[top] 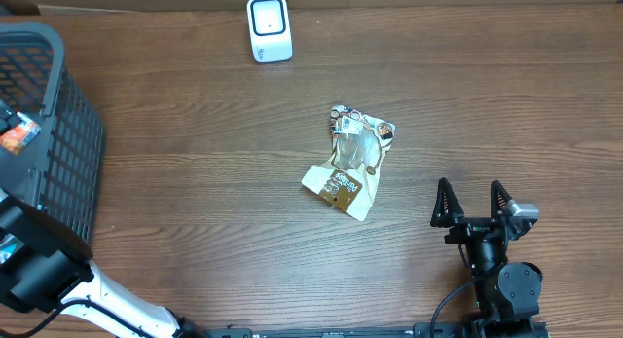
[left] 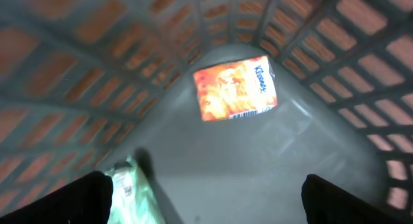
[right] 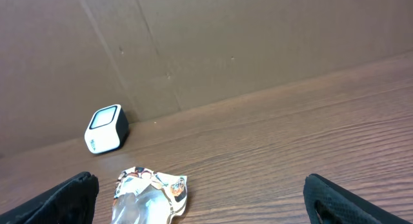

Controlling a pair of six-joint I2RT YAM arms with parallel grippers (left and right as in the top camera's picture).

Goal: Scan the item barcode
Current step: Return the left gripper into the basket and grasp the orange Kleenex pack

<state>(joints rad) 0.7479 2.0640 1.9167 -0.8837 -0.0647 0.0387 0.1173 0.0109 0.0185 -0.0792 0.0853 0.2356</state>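
Here the crinkled silver foil snack pouch (top: 352,161) with a tan label lies between the small white box scanner (top: 269,28) and my right claw (top: 469,189), its long axis pointing to the right of the scanner. That claw, spread wide and empty, is the nearer one. My left claw (left: 206,185), also spread, hangs inside the dark mesh basket (top: 58,133), far left of the scanner, above an orange "Kleenex" packet (left: 235,88). The pouch's print I cannot read.
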